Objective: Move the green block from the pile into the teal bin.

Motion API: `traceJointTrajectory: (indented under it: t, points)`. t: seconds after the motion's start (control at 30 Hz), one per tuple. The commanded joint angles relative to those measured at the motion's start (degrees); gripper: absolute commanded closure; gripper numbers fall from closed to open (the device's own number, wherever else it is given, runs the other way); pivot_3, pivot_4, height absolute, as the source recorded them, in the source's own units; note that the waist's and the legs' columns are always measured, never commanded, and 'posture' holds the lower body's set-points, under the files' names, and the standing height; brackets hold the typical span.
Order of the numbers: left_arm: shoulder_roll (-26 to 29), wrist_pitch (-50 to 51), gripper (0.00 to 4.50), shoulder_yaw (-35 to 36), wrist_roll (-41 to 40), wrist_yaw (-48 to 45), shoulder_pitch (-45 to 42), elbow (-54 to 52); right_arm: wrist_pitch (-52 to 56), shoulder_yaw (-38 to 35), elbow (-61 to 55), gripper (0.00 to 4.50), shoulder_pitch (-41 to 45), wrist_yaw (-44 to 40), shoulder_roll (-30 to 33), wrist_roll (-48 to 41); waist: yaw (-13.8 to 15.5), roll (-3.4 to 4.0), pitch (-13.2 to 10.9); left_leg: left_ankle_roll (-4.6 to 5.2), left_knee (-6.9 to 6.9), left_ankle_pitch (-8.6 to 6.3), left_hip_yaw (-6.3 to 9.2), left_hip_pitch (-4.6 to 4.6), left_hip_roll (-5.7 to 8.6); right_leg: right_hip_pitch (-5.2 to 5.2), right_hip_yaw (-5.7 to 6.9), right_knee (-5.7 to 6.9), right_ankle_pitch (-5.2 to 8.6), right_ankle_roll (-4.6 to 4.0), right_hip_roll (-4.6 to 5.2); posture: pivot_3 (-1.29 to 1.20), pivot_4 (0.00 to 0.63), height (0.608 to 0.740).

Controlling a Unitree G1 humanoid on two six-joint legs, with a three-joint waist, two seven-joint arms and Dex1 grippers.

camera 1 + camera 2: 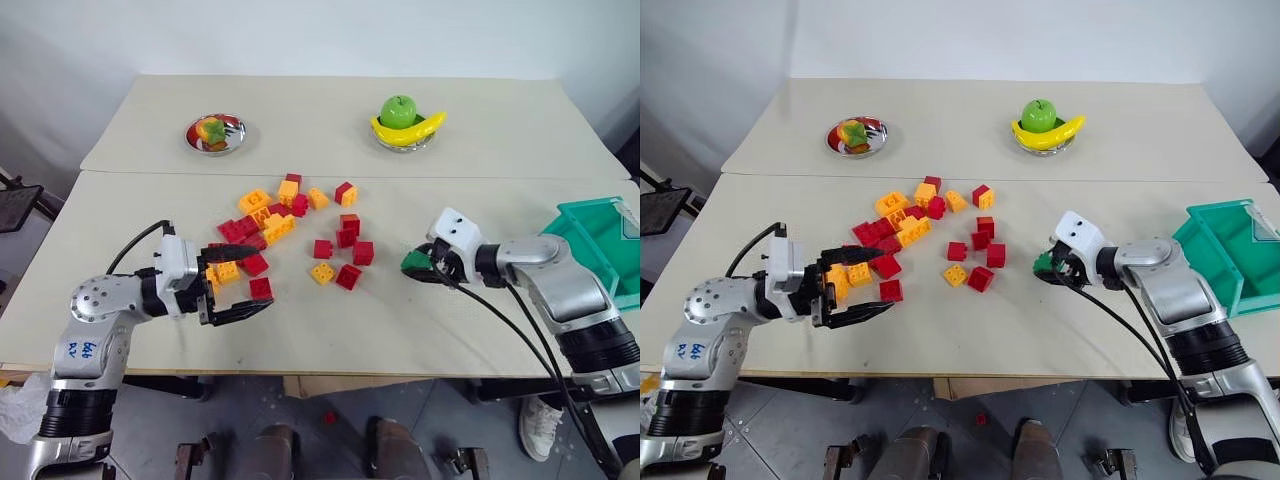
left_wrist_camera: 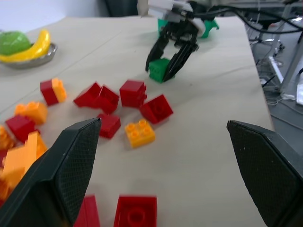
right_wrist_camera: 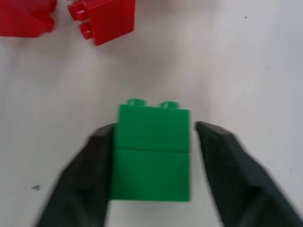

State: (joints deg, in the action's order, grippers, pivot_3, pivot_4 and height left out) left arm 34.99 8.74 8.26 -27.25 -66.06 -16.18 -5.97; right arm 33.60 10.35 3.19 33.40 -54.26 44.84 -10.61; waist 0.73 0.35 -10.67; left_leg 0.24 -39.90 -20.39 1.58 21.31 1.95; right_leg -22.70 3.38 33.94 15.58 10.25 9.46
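Observation:
The green block (image 3: pixel 151 151) rests on the table to the right of the pile (image 1: pixel 290 225), apart from the red, orange and yellow bricks. My right gripper (image 1: pixel 418 268) is closing on it, one black finger on each side, as the left wrist view also shows (image 2: pixel 158 70). The teal bin (image 1: pixel 590 250) stands at the table's right edge, beyond my right forearm. My left gripper (image 1: pixel 258 280) is open and level at the pile's near left side, with a red brick (image 1: pixel 261 288) lying on the table between its fingers.
At the back of the table, a metal dish (image 1: pixel 405 140) holds a green apple and a banana, and another dish (image 1: pixel 215 133) holds a small toy fruit. A red brick (image 1: pixel 328 417) lies on the floor. A person's shoe (image 1: pixel 540 425) is near the right front table leg.

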Motion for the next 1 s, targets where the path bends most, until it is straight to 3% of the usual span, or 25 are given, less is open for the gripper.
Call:
traceJointTrajectory:
  t: [0.03, 0.13, 0.4, 0.5, 0.7, 0.9, 1.0]
  points:
    - [-1.4, 0.0, 0.0, -1.2, -1.7, 0.3, -1.9, -0.4, -1.3, -5.6, -3.4, 3.0, -2.8, 1.1, 0.9, -1.7, 0.1, 0.0, 0.0, 0.0, -0.01, 0.0, 0.0, 0.0, -0.01, 0.0, 0.01, 0.0, 0.0, 0.0, 0.0, 0.0, 0.15, 0.74]
    - [-3.9, 1.2, 0.0, -2.5, -2.7, 1.4, -3.7, -0.6, -3.7, -13.0, -5.9, 3.0, -7.2, 3.7, -0.3, -4.3, 0.5, 0.0, 0.0, 0.0, -0.02, 0.0, -0.02, 0.01, 0.0, 0.02, 0.01, -0.02, 0.0, 0.0, 0.0, 0.0, 0.15, 0.74]
    - [-12.2, 2.0, 0.0, -8.2, -1.7, 4.4, -9.8, 1.4, -11.7, -46.3, -14.3, 3.0, -24.6, 19.3, -5.3, -8.8, 0.9, 0.0, 0.0, 0.01, -0.05, -0.01, 0.01, -0.01, 0.03, 0.13, 0.06, -0.03, -0.01, 0.02, 0.01, 0.0, 0.15, 0.74]
    - [-13.7, 2.3, 0.0, -10.3, -1.4, 3.8, -11.7, 3.5, -12.8, -53.0, -14.3, 3.0, -28.2, 23.9, -5.4, -7.6, 0.6, 0.04, 0.0, 0.01, -0.04, 0.0, -0.05, -0.06, 0.01, 0.13, 0.02, -0.01, -0.01, 0.02, 0.0, 0.0, 0.15, 0.74]
    - [-15.9, 0.7, 0.0, -12.4, 1.0, 4.6, -15.3, 7.7, -11.6, -56.3, -10.0, 3.0, -30.7, 29.5, -3.6, -5.2, 0.1, 0.05, 0.0, 0.06, 0.04, 0.01, -0.38, -0.22, -0.03, 0.11, -0.2, 0.0, -0.02, 0.03, -0.01, 0.0, 0.15, 0.74]
    - [-15.7, 0.3, 0.0, -12.5, 2.3, 4.5, -16.8, 8.6, -13.2, -54.9, -1.4, 3.0, -26.2, 31.5, -1.9, -5.4, 0.0, 0.07, 0.0, 0.11, 0.04, 0.01, -0.39, -0.21, -0.02, 0.1, -0.25, -0.03, -0.02, 0.05, -0.01, 0.0, 0.15, 0.74]
    - [-15.7, -0.2, 0.0, -11.9, 2.4, 4.8, -17.1, 9.0, -14.5, -54.4, 3.2, 2.01, -23.4, 31.3, -1.1, -6.0, 0.0, 0.07, 0.0, 0.11, 0.04, 0.01, -0.39, -0.21, -0.03, 0.1, -0.25, -0.04, -0.03, 0.05, -0.01, 0.0, 0.15, 0.74]
